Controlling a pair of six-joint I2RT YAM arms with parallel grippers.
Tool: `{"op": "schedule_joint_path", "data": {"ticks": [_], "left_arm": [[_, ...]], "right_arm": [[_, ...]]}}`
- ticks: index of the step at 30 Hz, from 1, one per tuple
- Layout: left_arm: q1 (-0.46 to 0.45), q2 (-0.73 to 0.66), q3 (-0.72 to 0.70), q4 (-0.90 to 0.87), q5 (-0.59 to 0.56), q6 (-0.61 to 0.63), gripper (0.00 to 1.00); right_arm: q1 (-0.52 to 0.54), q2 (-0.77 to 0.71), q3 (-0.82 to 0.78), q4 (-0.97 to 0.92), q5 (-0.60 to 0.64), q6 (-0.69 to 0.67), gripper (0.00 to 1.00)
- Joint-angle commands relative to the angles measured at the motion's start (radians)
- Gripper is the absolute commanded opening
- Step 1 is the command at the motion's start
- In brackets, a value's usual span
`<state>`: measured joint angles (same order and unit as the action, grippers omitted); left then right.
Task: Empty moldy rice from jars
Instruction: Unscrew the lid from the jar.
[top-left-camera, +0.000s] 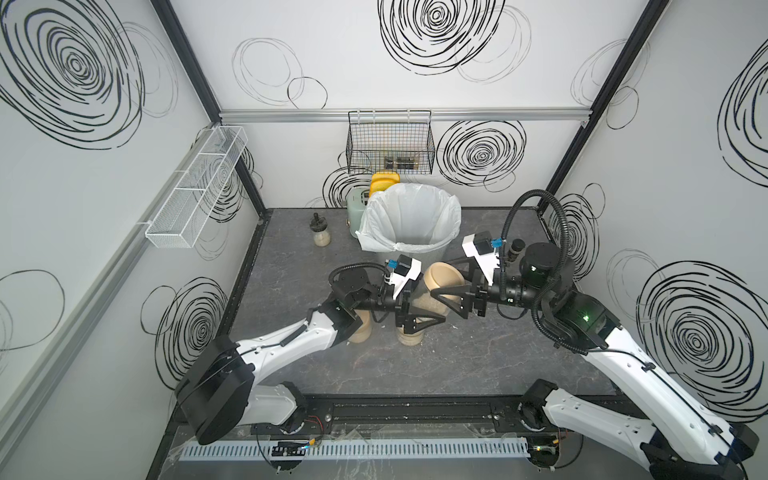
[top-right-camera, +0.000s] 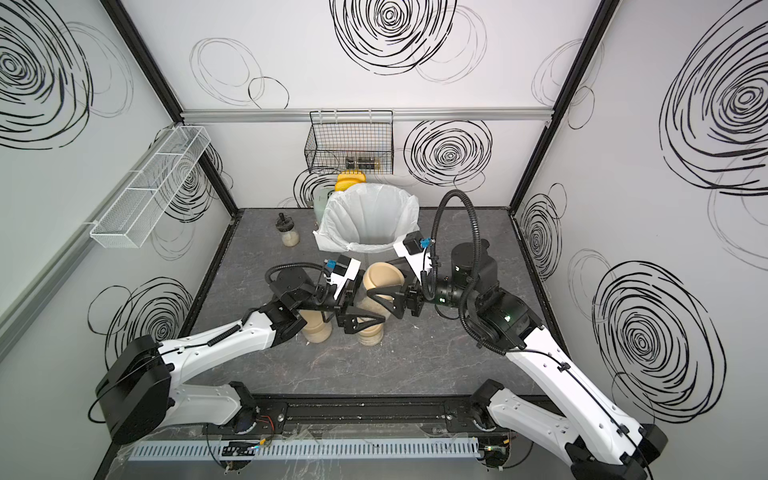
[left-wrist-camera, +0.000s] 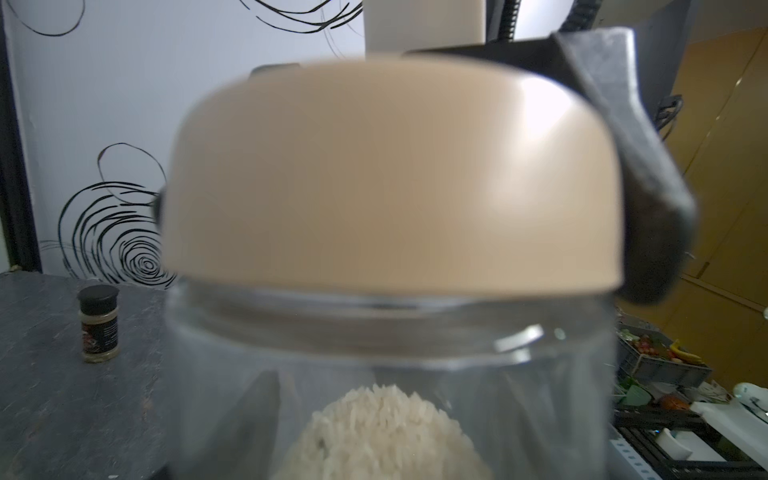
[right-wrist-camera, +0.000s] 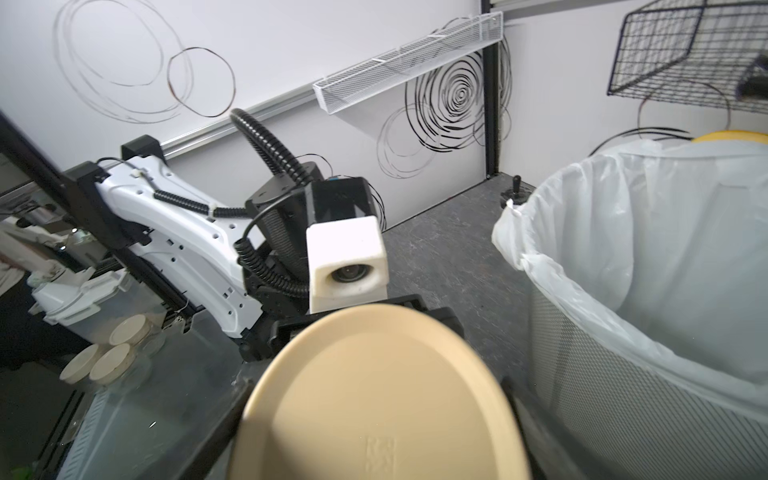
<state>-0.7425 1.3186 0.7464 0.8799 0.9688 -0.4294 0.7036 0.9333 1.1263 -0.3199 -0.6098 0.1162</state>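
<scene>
A clear jar (top-left-camera: 432, 305) hangs tilted above the table middle, in front of the bin, with my left gripper (top-left-camera: 419, 318) shut on its glass body. Moldy rice (left-wrist-camera: 382, 432) lies as a pale heap inside it. Its tan lid (top-left-camera: 444, 280) sits over the mouth, and my right gripper (top-left-camera: 451, 293) is shut on the lid's rim, one finger (left-wrist-camera: 648, 187) pressed to its side. The lid (right-wrist-camera: 382, 399) fills the lower right wrist view. Two more jars (top-left-camera: 359, 330) (top-left-camera: 409, 337) with rice stand on the table under my left arm, partly hidden.
The mesh bin with a white liner (top-left-camera: 374, 220) stands just behind the held jar. A black-stoppered bottle (top-left-camera: 321, 232) is at back left, a dark-capped spice shaker (top-left-camera: 516, 249) behind my right wrist. A wire basket (top-left-camera: 390, 143) and a white shelf (top-left-camera: 195, 191) hang on the walls.
</scene>
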Motion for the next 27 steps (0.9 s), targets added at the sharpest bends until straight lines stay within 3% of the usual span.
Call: {"op": "schedule_joint_path", "data": {"ticks": [1,10,13,17,27], "left_arm": [[-0.014,-0.039,0.042,0.232,0.118,-0.138,0.49],[-0.006,-0.053,0.031,0.235,0.098,-0.117,0.49],[0.002,-0.057,0.025,0.234,0.088,-0.108,0.49],[0.015,-0.073,0.011,0.235,0.062,-0.097,0.5],[0.052,-0.116,-0.026,0.208,0.007,-0.058,0.5]], "right_arm": [[0.011,0.037,0.021,0.03,-0.188,-0.122,0.72],[0.004,0.061,0.032,0.035,-0.235,-0.153,0.75],[0.0,0.057,0.035,0.035,-0.222,-0.151,0.82],[-0.004,0.052,0.047,0.02,-0.166,-0.136,0.99],[-0.01,0.019,0.029,0.018,-0.042,-0.099,0.98]]}}
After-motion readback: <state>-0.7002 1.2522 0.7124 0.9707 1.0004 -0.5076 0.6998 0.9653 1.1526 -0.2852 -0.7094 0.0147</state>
